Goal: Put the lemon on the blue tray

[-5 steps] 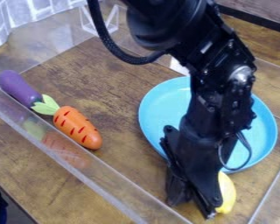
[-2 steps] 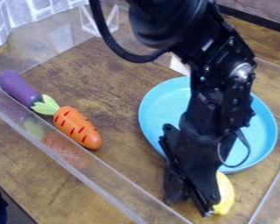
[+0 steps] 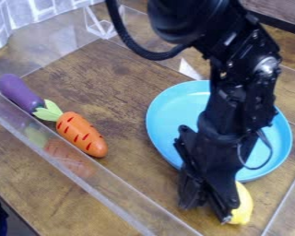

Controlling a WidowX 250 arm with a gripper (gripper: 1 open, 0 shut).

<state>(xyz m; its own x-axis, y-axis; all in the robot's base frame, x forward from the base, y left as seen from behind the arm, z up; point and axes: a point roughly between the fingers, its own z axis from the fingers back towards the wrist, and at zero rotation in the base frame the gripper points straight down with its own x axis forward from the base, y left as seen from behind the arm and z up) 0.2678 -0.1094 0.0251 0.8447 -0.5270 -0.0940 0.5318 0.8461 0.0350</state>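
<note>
A black robot arm reaches straight down to a wooden table, its claw's fingers apart at the table surface near the front edge. The lemon, small and bright yellow, lies right against the claw's tip on its right-hand side in the picture, partly hidden by the dark fingers. Whether the fingers actually pinch the fruit cannot be told from this angle. The blue tray sits just behind the claw, with its near rim passing behind the fingers; the lemon rests outside that rim, on the wood. Well off to the claw's left in the picture lie an orange carrot and, beyond it, a purple eggplant, both alongside a clear plastic wall.
</note>
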